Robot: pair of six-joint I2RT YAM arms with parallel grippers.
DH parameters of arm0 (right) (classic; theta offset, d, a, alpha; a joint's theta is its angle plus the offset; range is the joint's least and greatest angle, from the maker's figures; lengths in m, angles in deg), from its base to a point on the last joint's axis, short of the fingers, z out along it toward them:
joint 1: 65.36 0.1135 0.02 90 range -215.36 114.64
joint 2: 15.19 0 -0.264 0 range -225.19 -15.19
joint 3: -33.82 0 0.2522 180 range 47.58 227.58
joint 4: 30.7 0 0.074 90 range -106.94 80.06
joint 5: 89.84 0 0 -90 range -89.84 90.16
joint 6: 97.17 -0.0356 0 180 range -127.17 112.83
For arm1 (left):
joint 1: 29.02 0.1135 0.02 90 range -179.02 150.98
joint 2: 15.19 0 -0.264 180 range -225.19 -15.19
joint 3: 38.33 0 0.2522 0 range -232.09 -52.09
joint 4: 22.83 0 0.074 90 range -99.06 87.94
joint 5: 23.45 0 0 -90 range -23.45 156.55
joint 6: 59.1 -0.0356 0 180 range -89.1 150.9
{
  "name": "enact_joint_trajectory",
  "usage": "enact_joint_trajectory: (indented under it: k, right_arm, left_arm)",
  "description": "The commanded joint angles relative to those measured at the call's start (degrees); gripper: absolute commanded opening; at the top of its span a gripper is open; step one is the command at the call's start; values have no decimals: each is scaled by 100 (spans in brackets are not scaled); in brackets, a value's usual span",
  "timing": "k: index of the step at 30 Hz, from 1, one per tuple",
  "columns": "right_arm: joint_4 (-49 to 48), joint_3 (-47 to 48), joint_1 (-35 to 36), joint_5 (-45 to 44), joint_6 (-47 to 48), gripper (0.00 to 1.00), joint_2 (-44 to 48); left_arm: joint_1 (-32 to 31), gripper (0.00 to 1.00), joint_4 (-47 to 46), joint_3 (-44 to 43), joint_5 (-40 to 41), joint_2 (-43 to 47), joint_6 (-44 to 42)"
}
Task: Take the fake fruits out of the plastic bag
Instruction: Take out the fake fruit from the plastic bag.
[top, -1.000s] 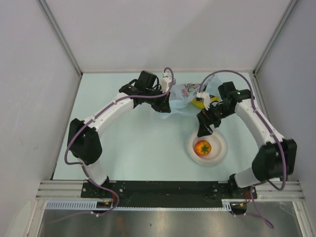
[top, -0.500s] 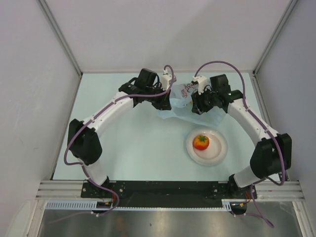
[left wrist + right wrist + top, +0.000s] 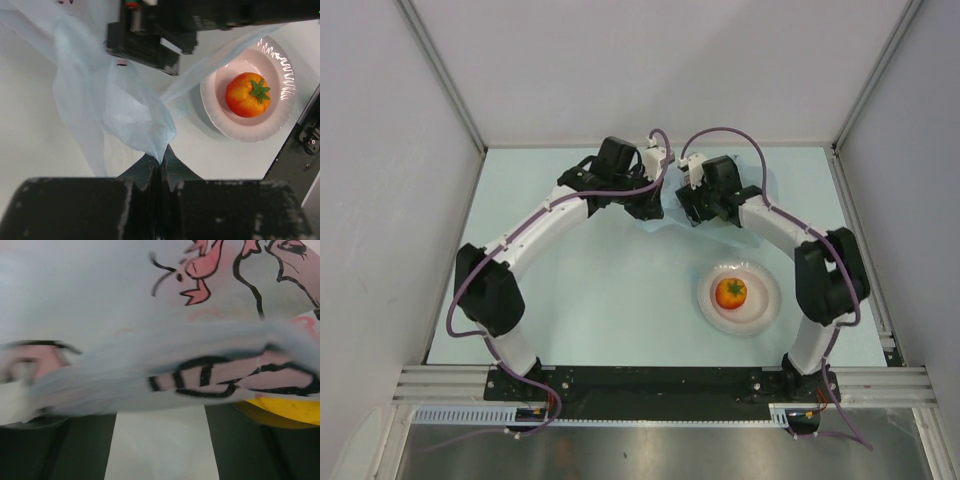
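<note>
Thin, crinkled, translucent blue plastic bag point(image 3: 125, 110) in the left tool point(image 3: 160, 167)

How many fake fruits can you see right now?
2. A red-orange fruit sits on the white plate. A yellow one peeks out from under the plastic bag in the right wrist view. More may be hidden inside the bag.

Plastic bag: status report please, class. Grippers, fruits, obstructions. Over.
Left gripper shut on plastic bag. Right gripper open at bag, yellow fruit peeking beneath. One orange-red fruit on plate. No obstruction seen.
</note>
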Motion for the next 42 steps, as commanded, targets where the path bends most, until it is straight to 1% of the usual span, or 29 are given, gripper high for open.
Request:
enact_joint_trajectory:
  k: [1,4,5,8,17,21,24,26,27,28,29,30,31,33,34,35,36,37,40,41,42]
  right_arm:
    - [-430,818,-163,-674,-396,73,-635]
    - [-246,1433,-277,-516,-528,80,-1110]
    - [-236,1565,-278,-507,-528,84,-1303]
    - [-184,1926,-234,-402,-572,89,-1611]
    - [-289,2225,-111,-445,-642,93,-2113]
    - [-411,2366,-67,-867,-581,95,-2377]
    - [-509,2436,-58,-1026,-432,95,-2526]
    - [-526,2445,-75,-999,-257,92,-2614]
    - [-544,2436,-67,-973,-203,88,-2632]
    - [-552,2428,-84,-895,-133,77,-2623]
    - [-544,2427,-110,-685,-80,71,-2562]
    - [-535,2384,-119,-587,7,68,-2509]
    - [-535,2357,-128,-508,25,61,-2431]
    - [-422,2340,-163,-366,-9,56,-2158]
    - [-342,2340,-172,-158,-18,51,-2053]
    - [-263,2313,-190,27,-10,49,-1947]
    - [-141,2261,-198,116,43,47,-1651]
    - [-87,2069,-207,195,69,44,-1508]
    - [211,1752,-312,599,105,42,-823]
    - [325,1533,-348,861,96,40,-647]
    - [579,1409,-435,995,105,40,-280]
  left_arm:
    - [-28,7,-13,-458,-55,182,-184]
    - [-28,8,13,-380,-284,181,-149]
    - [-28,8,22,-336,-337,199,-149]
    - [-28,8,5,-143,-460,269,-140]
    - [-124,1,-57,552,-372,568,-254]
    - [-151,0,-48,631,-381,586,-263]
    - [-160,0,-57,631,-338,568,-281]
    - [-160,0,-57,631,-311,551,-298]
    - [-160,0,-57,631,-294,542,-298]
    - [-160,0,-48,623,-285,533,-298]
    - [-160,1,-65,623,-276,524,-298]
    - [-160,0,-66,623,-267,524,-298]
    - [-160,0,-83,631,-258,516,-298]
    - [-160,0,-101,658,-223,507,-290]
    - [-160,0,-127,666,-206,489,-272]
    - [-160,0,-136,675,-197,489,-272]
    - [-151,0,-171,684,-197,480,-237]
    - [-151,0,-232,684,-153,446,-202]
    - [-151,0,-408,649,179,349,-44]
    - [-151,0,-408,605,233,270,-35]
    - [-151,0,-400,492,286,243,-17]
